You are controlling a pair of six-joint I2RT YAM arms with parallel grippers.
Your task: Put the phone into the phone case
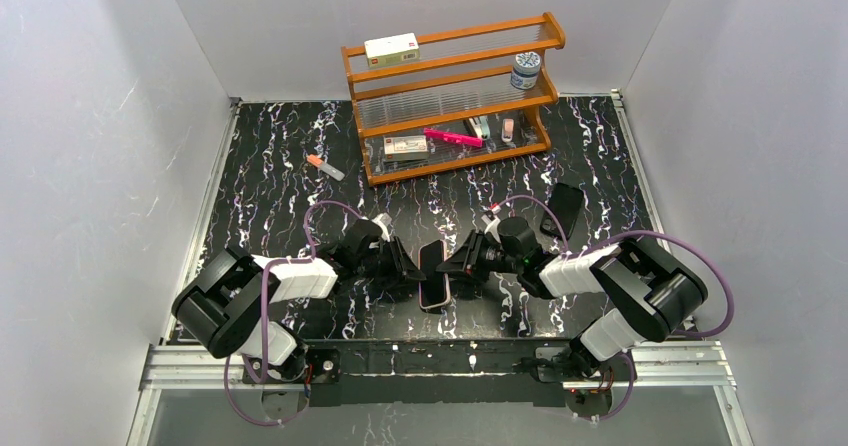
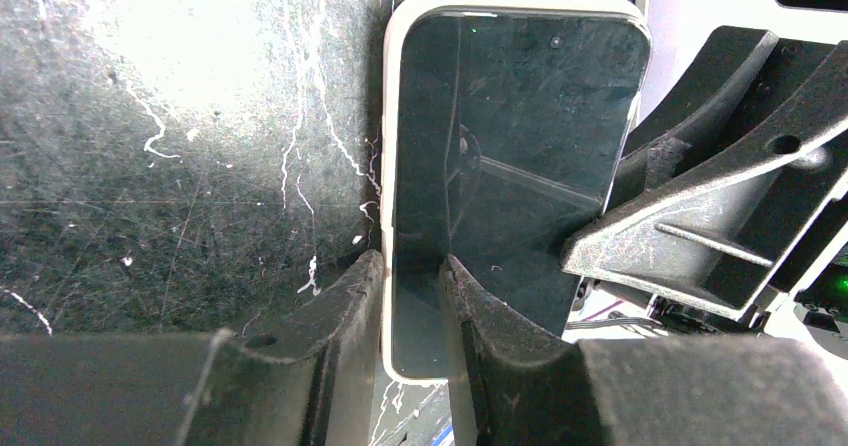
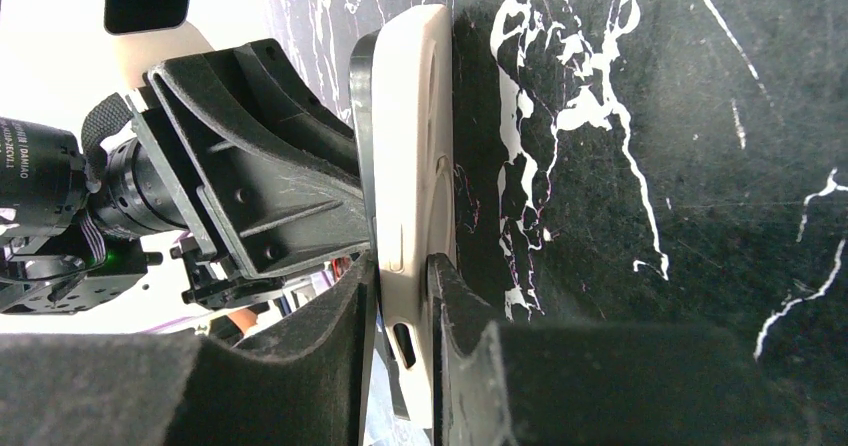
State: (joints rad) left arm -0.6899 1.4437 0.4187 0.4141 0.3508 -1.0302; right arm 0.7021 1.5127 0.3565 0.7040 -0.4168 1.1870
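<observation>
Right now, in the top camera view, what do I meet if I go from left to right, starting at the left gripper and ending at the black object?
In order: left gripper → phone, clamped from both sides → right gripper → black object, lying farther back.

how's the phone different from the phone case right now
The phone is pinched by both the left tool and right tool; the phone case is around it, held along with it. The phone has a glossy screen; the phone case is the pale rim around it. Both are slim rectangles of similar size.
</observation>
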